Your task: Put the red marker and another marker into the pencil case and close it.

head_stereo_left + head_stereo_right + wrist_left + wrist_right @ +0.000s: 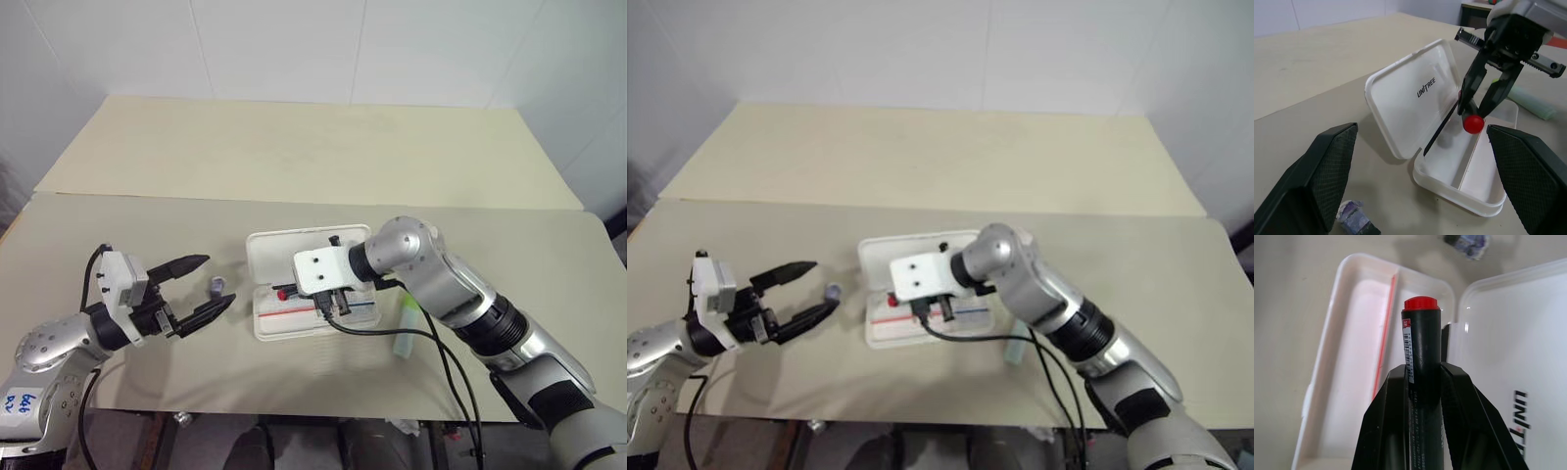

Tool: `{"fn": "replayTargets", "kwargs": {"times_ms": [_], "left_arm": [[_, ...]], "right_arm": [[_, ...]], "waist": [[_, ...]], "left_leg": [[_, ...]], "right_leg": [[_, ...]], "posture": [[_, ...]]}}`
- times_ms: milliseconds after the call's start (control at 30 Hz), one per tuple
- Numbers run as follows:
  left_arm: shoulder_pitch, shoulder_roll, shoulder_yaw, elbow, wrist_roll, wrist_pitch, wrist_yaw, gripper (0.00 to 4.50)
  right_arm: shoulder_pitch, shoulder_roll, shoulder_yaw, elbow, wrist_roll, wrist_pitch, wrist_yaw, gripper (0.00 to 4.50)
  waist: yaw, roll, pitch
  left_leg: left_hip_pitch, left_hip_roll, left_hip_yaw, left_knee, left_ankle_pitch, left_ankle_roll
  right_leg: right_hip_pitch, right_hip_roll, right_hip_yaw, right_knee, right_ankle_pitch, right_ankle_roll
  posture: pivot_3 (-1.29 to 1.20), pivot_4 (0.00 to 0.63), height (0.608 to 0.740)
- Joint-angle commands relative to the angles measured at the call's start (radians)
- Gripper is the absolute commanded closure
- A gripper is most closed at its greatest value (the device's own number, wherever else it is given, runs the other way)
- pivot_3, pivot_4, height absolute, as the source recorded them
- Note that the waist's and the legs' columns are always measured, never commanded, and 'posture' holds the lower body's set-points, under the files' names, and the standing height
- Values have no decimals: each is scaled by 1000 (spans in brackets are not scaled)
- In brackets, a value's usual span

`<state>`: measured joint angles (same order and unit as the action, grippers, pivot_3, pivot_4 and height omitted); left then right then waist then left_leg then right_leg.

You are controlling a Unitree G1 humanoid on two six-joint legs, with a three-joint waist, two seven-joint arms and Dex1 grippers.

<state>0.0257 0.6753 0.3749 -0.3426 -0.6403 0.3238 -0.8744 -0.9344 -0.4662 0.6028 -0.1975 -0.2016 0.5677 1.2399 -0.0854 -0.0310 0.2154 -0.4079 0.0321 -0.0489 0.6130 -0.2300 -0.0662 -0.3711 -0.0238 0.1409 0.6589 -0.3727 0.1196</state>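
raised lid (1415, 95) walls tray's far side

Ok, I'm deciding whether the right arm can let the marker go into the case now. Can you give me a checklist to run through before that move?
1. Pencil case lid open: ok.
2. Red marker held in the right gripper, jaws shut on it: ok.
3. Marker over the case's open tray: ok.
4. Marker lying level with the tray: not ok, it hangs tilted.
5. Left gripper clear of the case, jaws open: ok.
6. Green marker ready on the table beside the case: ok.
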Motion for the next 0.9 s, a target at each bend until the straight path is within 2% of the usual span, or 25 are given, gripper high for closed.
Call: {"fn": "replayTargets", "kwargs": {"times_ms": [33, 367, 567, 900], "left_arm": [[5, -2, 26, -36, -10, -22, 6, 0], [-10, 1, 20, -23, -6, -30, 10, 0], [-18, 4, 18, -20, -5, -28, 9, 0], [-20, 3, 21, -16, -4, -31, 8, 0]], "right_arm": [[-29, 5, 14, -57, -15, 49, -1, 3939], [-73, 23, 73, -82, -46, 274, -31, 3939], [-90, 15, 103, -92, -37, 328, -37, 3939], [-108, 2, 124, -99, -26, 347, -50, 514]], "waist": [[0, 0, 0], [-1, 0, 0], [-1, 0, 0], [-1, 0, 0]], "left_leg": [[0, 0, 0, 0, 0, 0], [-1, -1, -1, 0, 0, 0], [-3, -1, -2, 0, 0, 0], [-3, -1, -2, 0, 0, 0]], "right_leg": [[0, 0, 0, 0, 0, 0], [-2, 0, 0, 0, 0, 0], [-4, -1, 0, 0, 0, 0], [-4, -1, 0, 0, 0, 0]], "posture": [[0, 150, 740], [0, 150, 740], [0, 150, 740], [0, 150, 740]]}}
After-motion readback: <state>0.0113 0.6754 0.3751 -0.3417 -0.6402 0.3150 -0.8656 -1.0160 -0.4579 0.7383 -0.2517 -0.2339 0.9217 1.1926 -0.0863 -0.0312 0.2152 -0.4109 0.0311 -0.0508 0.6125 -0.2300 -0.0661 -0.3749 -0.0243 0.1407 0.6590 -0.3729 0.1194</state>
